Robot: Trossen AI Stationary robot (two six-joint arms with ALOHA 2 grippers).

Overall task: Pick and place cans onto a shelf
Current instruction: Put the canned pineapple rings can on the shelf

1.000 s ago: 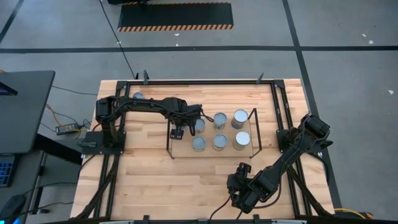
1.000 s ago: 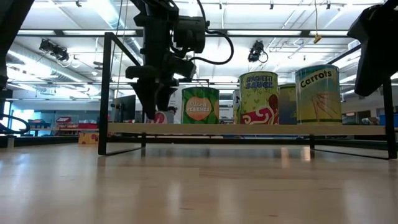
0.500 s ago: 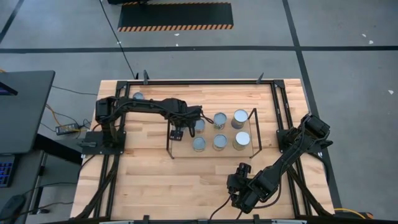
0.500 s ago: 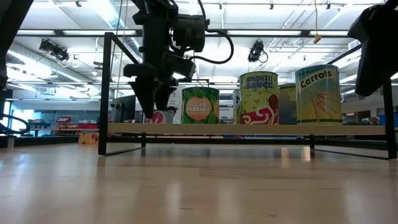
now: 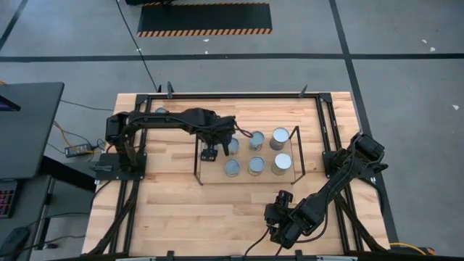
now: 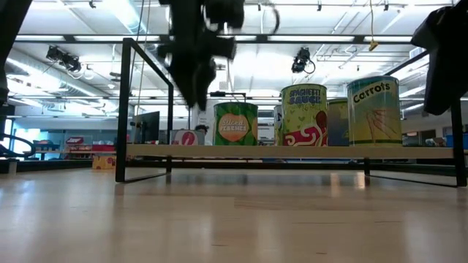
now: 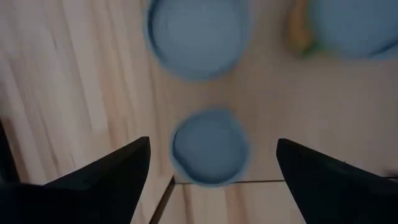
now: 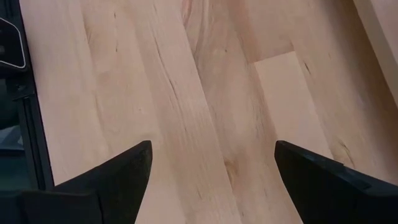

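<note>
The shelf [image 5: 217, 175] stands mid-table, and several cans stand on it. A green-labelled can [image 6: 235, 123], a spaghetti-sauce can [image 6: 304, 115] and a carrots can [image 6: 374, 111] show in the low view. A small red-labelled can [image 6: 186, 136] stands at the shelf's left end. My left gripper [image 6: 196, 88] hangs open above that small can [image 7: 209, 158], apart from it. In the high view my left gripper [image 5: 209, 153] hides the can. My right gripper [image 5: 280, 197] waits open over bare wood near the table's front right.
One more can [image 5: 161, 111] stands on the table [image 5: 181, 210] at the far left, beside the left arm. Black wire frames [image 6: 129, 109] rise at the shelf's two short ends. Bare wood lies between the shelf and the near edge.
My left gripper has gone straight up from the small can at the shelf's left end and has stayed open. The can keeps its place, upright on the shelf.
</note>
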